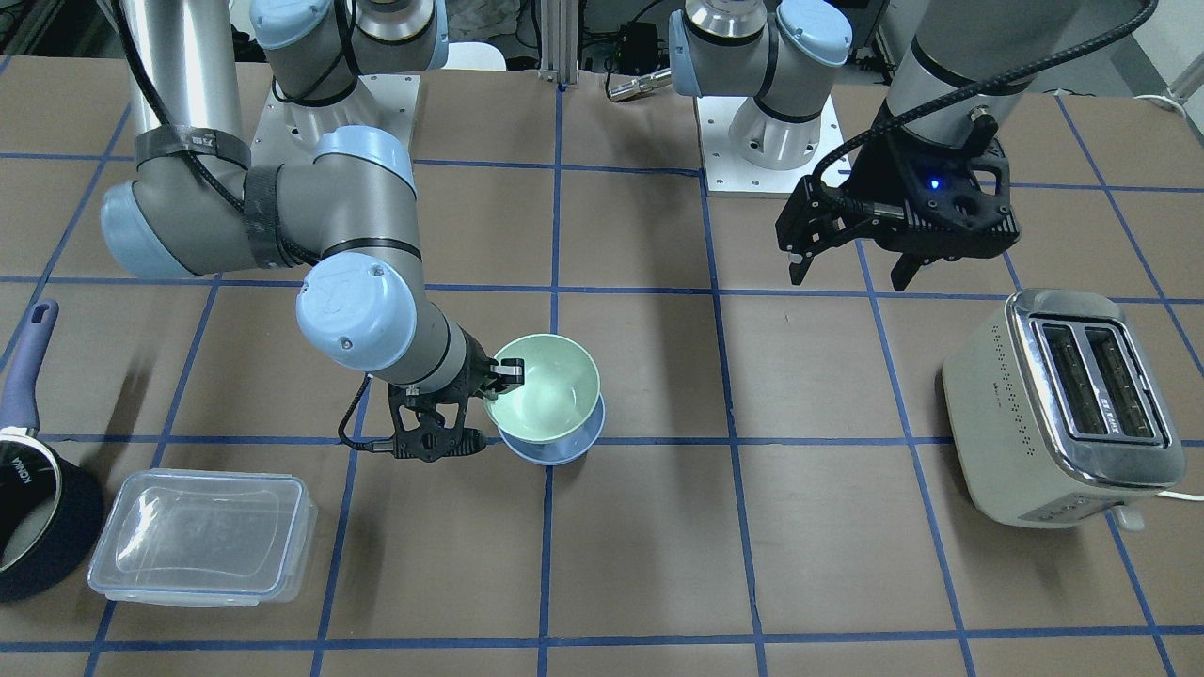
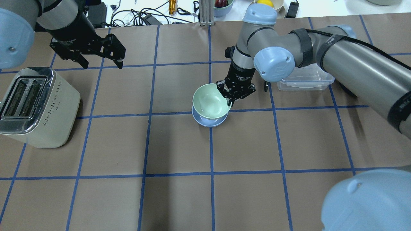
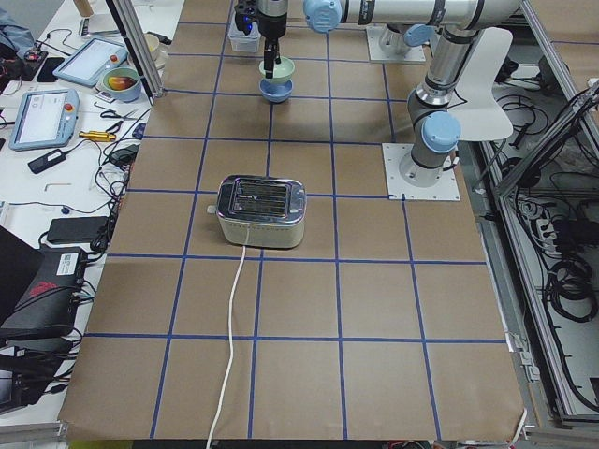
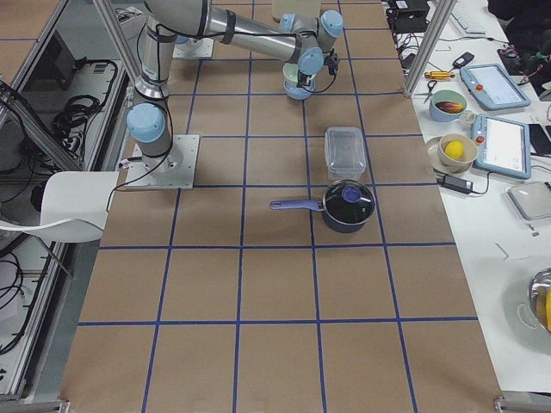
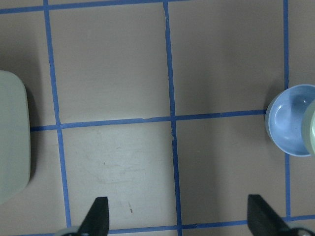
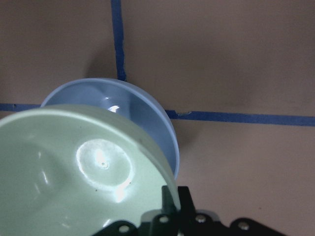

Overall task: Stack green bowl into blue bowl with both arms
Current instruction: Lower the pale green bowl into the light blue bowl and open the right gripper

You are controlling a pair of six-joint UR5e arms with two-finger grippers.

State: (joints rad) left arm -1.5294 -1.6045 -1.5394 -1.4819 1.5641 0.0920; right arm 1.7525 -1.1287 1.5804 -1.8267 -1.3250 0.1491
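The pale mint-green bowl (image 1: 546,390) is over the sky-blue bowl (image 1: 555,449), which stands on the table near its middle. The blue rim shows beneath and to one side of it. My right gripper (image 1: 494,374) is shut on the green bowl's rim (image 2: 210,102), one finger inside and one outside. In the right wrist view the green bowl (image 6: 74,172) is offset over the blue bowl (image 6: 147,113); I cannot tell if they touch. My left gripper (image 1: 847,268) is open and empty, raised near the toaster, well away from the bowls. The left wrist view shows the blue bowl (image 5: 290,120) at its right edge.
A cream toaster (image 1: 1063,404) stands on my left side of the table. A clear plastic lidded container (image 1: 202,536) and a dark navy saucepan (image 1: 28,489) are on my right side. The table is brown with blue tape lines.
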